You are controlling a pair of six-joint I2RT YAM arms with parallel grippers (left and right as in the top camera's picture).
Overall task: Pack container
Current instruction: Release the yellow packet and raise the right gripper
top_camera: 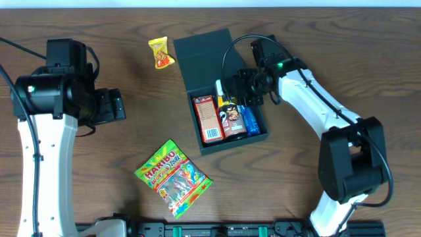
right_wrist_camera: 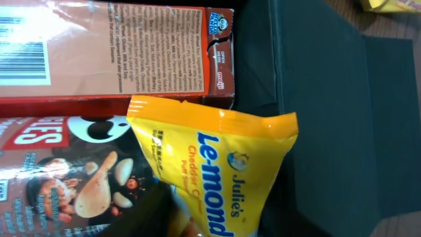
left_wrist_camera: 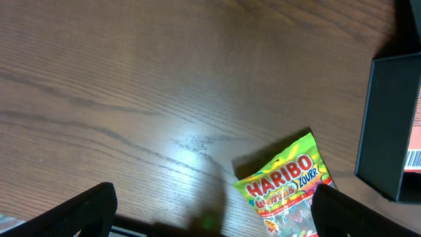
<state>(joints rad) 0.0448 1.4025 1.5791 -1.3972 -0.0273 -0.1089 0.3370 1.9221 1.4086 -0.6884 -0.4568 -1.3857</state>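
**Right end effector over the container**

Yellow Le-mond packet sits at its tips beside the red carton inside the open dark green container on the table, likely to fill the gap (gripped or let go, I cannot tell). Left end effector gapes empty.

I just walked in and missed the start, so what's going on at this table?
The right gripper is over the open dark green container with a yellow Le-mond packet just under it; whether it grips it isn't clear. A red carton and other snacks are already inside. The left gripper hangs open and empty above the table, near a Haribo bag not yet packed.
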